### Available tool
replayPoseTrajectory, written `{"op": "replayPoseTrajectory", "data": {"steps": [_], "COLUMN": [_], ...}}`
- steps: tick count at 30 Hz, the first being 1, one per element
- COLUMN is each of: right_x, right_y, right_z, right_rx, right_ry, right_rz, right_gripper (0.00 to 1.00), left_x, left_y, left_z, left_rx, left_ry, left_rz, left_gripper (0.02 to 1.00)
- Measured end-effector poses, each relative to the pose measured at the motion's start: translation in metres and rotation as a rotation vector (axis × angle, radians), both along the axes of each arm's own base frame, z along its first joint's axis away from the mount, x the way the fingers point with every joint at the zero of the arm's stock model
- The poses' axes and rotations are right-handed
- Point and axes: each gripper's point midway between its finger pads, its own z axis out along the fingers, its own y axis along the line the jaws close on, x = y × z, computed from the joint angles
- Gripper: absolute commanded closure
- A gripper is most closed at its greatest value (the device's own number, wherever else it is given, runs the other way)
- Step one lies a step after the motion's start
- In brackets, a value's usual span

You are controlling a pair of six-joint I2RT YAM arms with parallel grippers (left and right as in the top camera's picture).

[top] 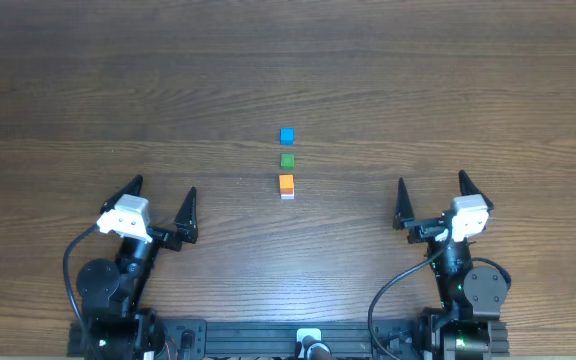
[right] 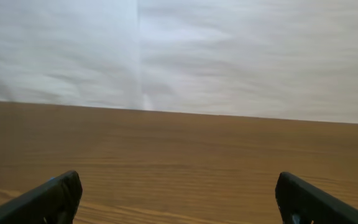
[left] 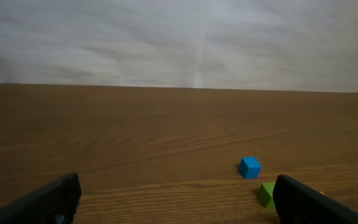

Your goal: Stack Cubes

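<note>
1. Three cubes sit in a short line down the middle of the table. The blue cube is farthest from the arms, the green cube is next, and the orange cube is nearest the bases. Small gaps separate them, so blue and green are not yet stacked.
2. A white sliver shows at the orange cube's near edge. I'd guess it is a white cube underneath, which would mean one layer is already done, but from above I can't be sure.
3. The left gripper hangs to the left of the line, well apart from the cubes, with its jaws spread wide and nothing in them. Its own camera looks across the wood at the blue and green cubes, which lie off to one side rather than between its fingers.
4. The right gripper mirrors it on the other side, equally wide and empty. It faces bare wood and a pale wall.
5. The central line looks deliberate to me, since either arm can reach any cube. The wide jaws suit closing around such small blocks.
6. The green cube seems the natural next pick because it sits just beside the orange one. With the cubes this close, a careless finger could knock a neighbour.
</note>
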Motion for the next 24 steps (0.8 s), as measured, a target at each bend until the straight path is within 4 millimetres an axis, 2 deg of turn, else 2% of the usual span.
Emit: {"op": "replayPoseTrajectory", "data": {"steps": [6,9,13,17,20,24], "right_x": [-0.003,-0.004,0.006,0.035,0.060,0.095], "right_y": [0.005,0.006,0.007,0.007,0.006,0.008], "right_z": [0.001,0.019,0.054,0.078,0.079,0.070], "right_rx": [0.014,0.017,0.022,0.056,0.093,0.136], "right_ry": [0.062,0.102,0.161,0.300,0.431,0.620], "right_rz": [0.028,0.034,0.044,0.054,0.051,0.053], "right_gripper": [0.009,0.007,0.009,0.009,0.009,0.007], "left_x": [0.000,0.000,0.000,0.000,0.000,0.000], "left_y": [0.000,0.000,0.000,0.000,0.000,0.000], "left_z": [0.000,0.000,0.000,0.000,0.000,0.000], "left_rx": [0.000,0.000,0.000,0.000,0.000,0.000], "left_ry": [0.000,0.000,0.000,0.000,-0.001,-0.001], "left_rz": [0.000,0.000,0.000,0.000,0.000,0.000], "left_gripper": [0.020,0.020,0.018,0.020,0.020,0.020]}}
